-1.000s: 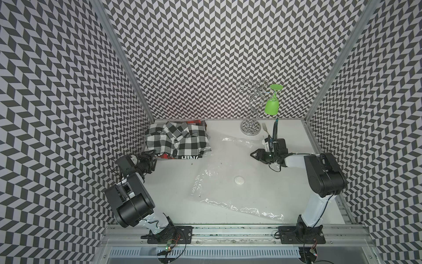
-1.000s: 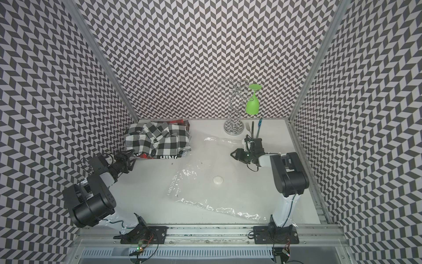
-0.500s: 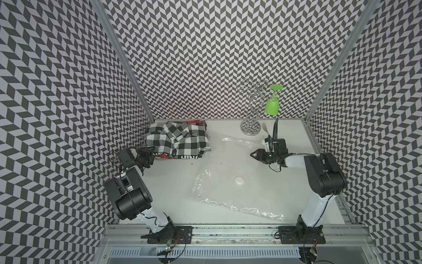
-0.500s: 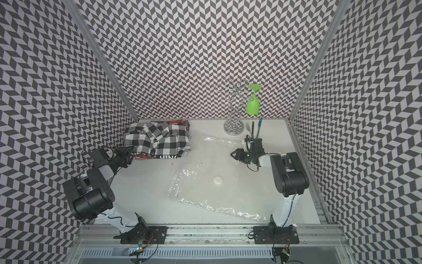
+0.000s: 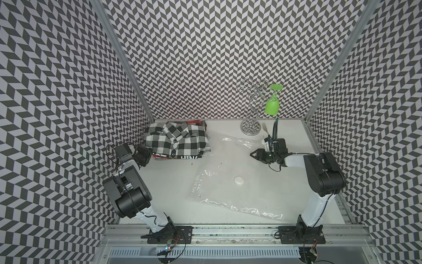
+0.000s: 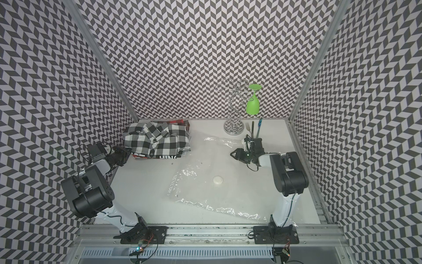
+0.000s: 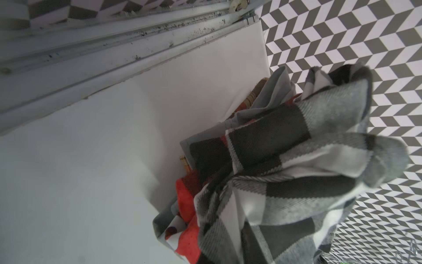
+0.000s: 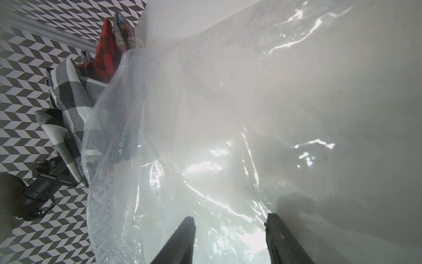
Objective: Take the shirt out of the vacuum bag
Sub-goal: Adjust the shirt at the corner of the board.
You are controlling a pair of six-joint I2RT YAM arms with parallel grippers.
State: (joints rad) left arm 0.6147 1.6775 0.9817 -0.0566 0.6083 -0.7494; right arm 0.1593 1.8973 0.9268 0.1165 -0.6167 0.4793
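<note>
The black-and-white checked shirt [image 5: 175,139] [image 6: 155,141] lies crumpled at the back left on folded red and grey cloths. The vacuum bag [image 5: 223,169] [image 6: 205,169] is spread flat mid-table with its white valve [image 5: 239,180] up, and its far edge laps over the shirt's right side. My left gripper [image 5: 146,153] [image 6: 124,155] sits at the pile's left edge. Its wrist view is partly filled by the shirt [image 7: 285,171], with the jaws hidden. My right gripper [image 8: 231,217] [image 5: 253,154] stands open over the bag [image 8: 205,114] near its back right corner.
A wire glass rack [image 5: 250,126] with a green glass [image 5: 271,106] hanging upside down stands at the back right. A fork [image 5: 265,126] and other utensils stand just behind my right wrist. Patterned walls close in on three sides, and the left wall is near my left arm.
My left gripper has shifted slightly toward the back, along the left edge of the shirt pile, and its arm has pulled in a little. The right arm and bag look unmoved, but the shirt's front has shifted slightly left.
</note>
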